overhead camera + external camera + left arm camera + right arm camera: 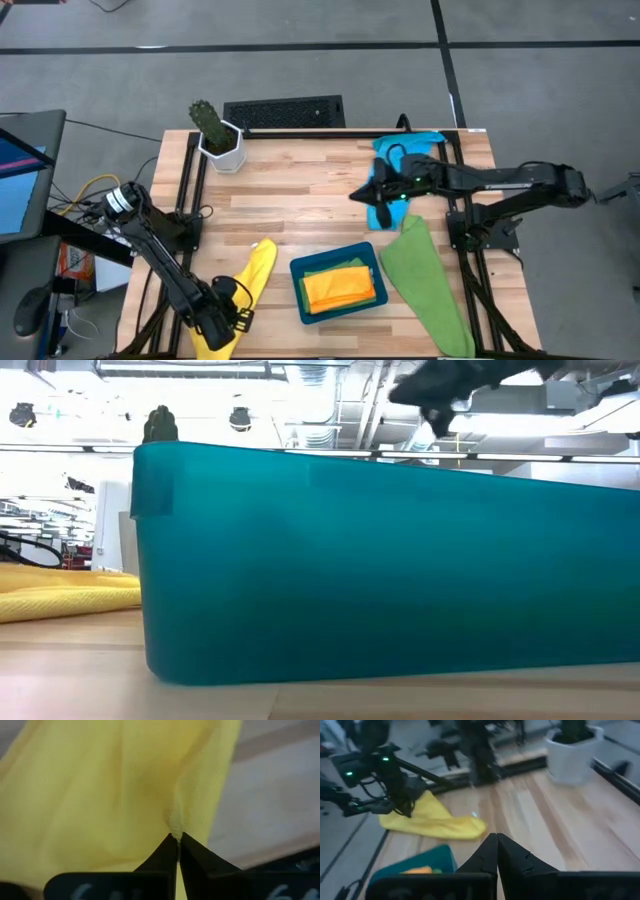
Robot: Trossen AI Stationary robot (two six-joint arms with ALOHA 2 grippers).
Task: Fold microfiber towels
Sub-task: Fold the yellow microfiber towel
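Left gripper [177, 836] is clamped tight on a pinch of the yellow towel [243, 290] at the table's near left edge, the cloth bunching into a crease right at its tips and stretching away from it toward the teal tray [296, 270]; inside that tray, well off to this gripper's side, lies a folded orange towel [342, 286] over a sliver of green cloth; right gripper [362, 192] hovers far across the table with its tips together and nothing between them, the blue towel [425, 140] beneath it and a loose green towel [425, 282] spread on the near side of it

Risks, as I judge them: the pinch looks thin (only a small ridge of fabric sits between the tips), so a quick lift or drag could let the cloth slip free; the towel hangs partly over the table edge near this gripper, and a lost hold there may send it to the floor; a single-point grip may also drag the cloth into a rope instead of a flat layer, spoiling the fold; a wide sweep toward the tray could snag its wall

No brand, label or legible writing shows on the towels, the tray or the white plant pot [222, 148]; pale marks on the gripper body in the wrist view are too blurred to read
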